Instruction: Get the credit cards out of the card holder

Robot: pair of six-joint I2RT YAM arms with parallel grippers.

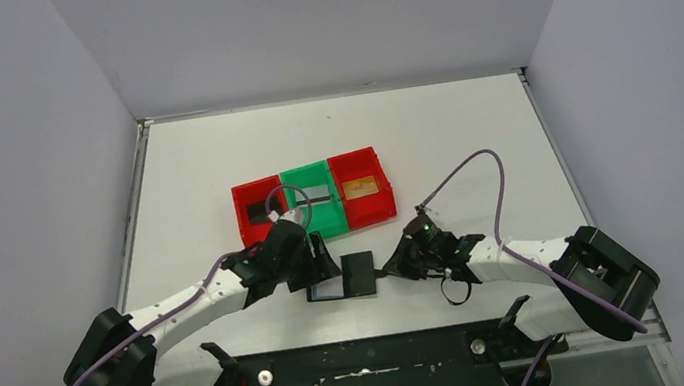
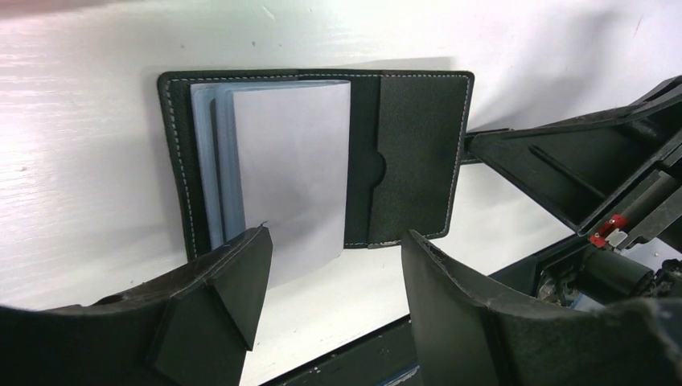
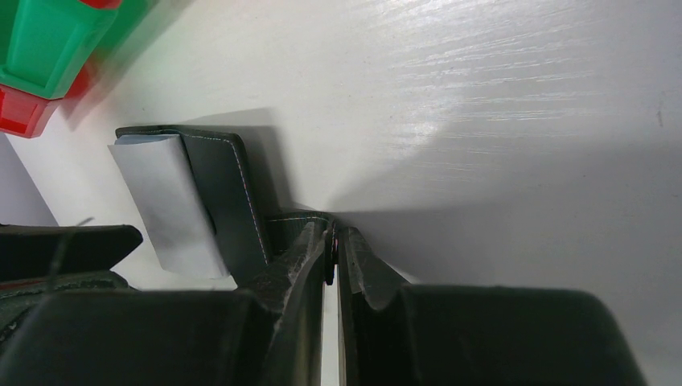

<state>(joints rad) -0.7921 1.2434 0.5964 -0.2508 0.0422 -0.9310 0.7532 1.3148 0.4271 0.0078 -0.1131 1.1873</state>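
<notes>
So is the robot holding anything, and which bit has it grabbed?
Yes. The right fingers pinch the card holder by the small black strap that sticks out from its side. The left fingers are open and hold nothing.

The whole worktop (image 1: pixel 214 171) is seen from high above and behind, facing down and forward, with the arm bases (image 1: pixel 113 372) at the bottom edge. The card holder (image 1: pixel 357 274), small just below centre there, is shared by both wrist views. It is viewed closely over the left gripper (image 2: pixel 336 249) at the bottom of one frame, and from nearer still, almost at worktop level, along the right gripper (image 3: pixel 332 233) at bottom centre of the other, with the bins (image 3: pixel 48 40) in its upper left corner.
</notes>
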